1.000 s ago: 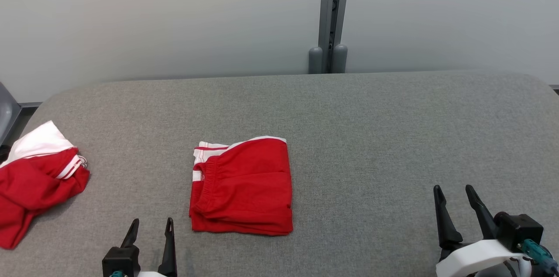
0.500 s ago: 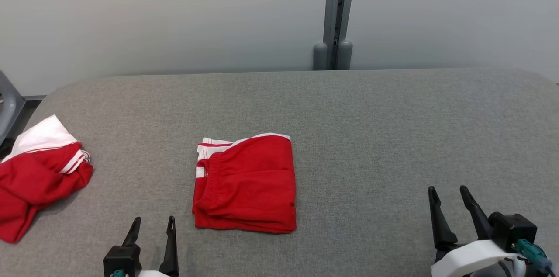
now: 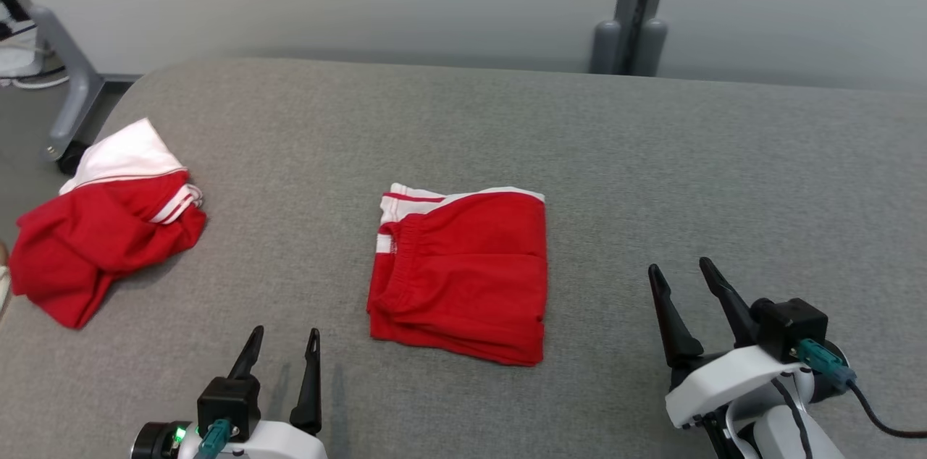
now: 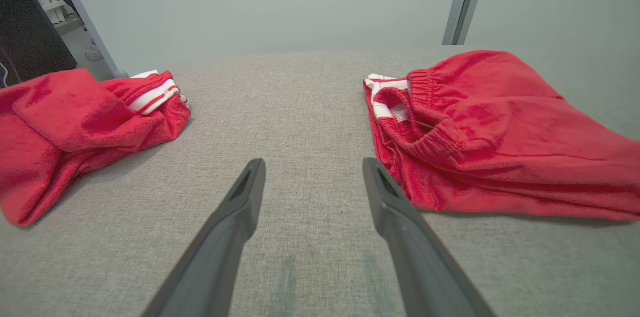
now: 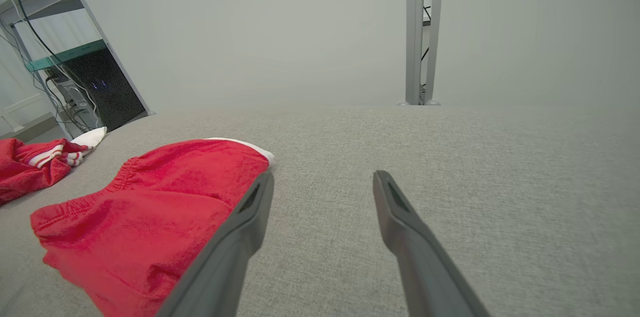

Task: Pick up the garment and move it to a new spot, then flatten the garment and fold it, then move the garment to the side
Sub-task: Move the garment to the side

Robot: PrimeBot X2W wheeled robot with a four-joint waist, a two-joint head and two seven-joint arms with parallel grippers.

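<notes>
Head view looks down on a grey cloth-covered surface (image 3: 652, 155) with a pair of red shorts (image 3: 460, 274) lying folded near its middle. The shorts form a neat rectangle, with the elastic waistband and white stripes at the far left corner and the stacked folded edges along the near side. A crumpled red and white garment (image 3: 101, 234) sits in a loose heap at the left edge of the surface, well apart from the shorts.

Neither piece of clothing is touched. The left gripper (image 3: 285, 334) hovers low over bare cloth at the near edge, just left of the shorts, its two dark fingers spread apart with nothing between them. In the left wrist view the shorts lie to the right of those fingers and the heap to their left. The right gripper (image 3: 680, 267) hangs over bare surface to the right of the shorts, fingers likewise spread and empty. A grey metal post (image 3: 641, 3) stands against the pale wall behind.
</notes>
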